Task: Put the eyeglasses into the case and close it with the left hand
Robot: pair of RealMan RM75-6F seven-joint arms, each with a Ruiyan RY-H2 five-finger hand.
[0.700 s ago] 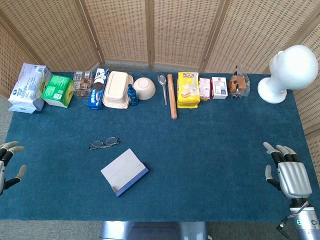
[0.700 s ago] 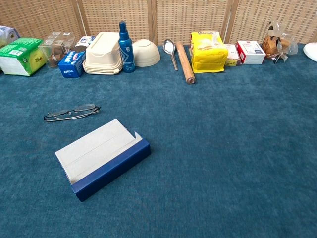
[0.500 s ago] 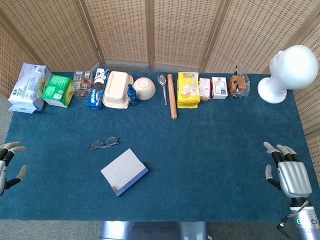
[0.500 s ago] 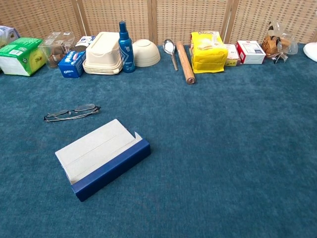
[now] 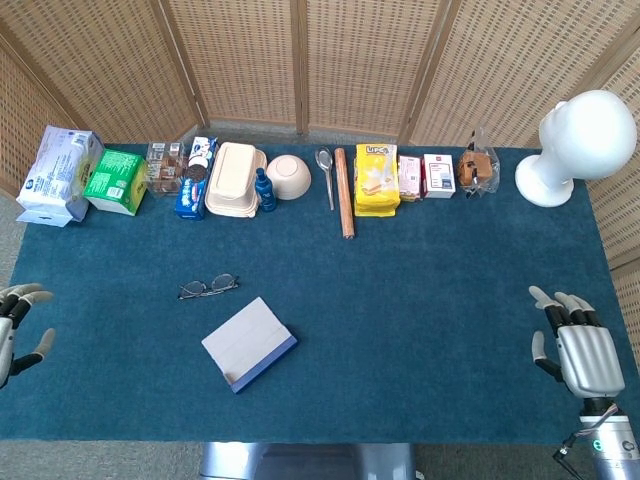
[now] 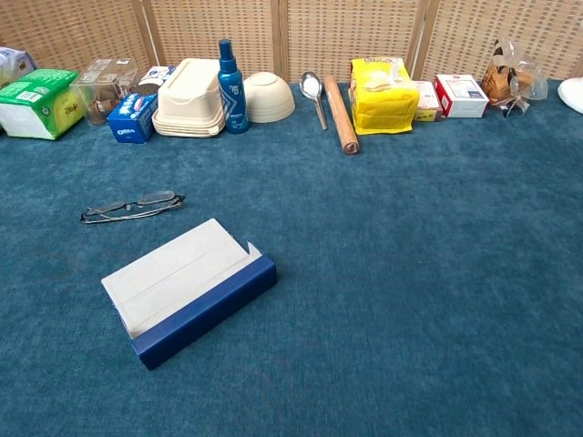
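The left hand (image 5: 14,325) is empty, fingers spread; it should pinch the glasses (image 5: 208,287) by the bridge, clear of the case (image 5: 249,344).

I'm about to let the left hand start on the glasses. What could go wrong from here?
1. The glasses lie flat and thin on the cloth, so the left hand may fail to pinch them.
2. The case sits loose just beside them; a reach may knock it askew.
3. Closing the case one-handed might push it along the table.
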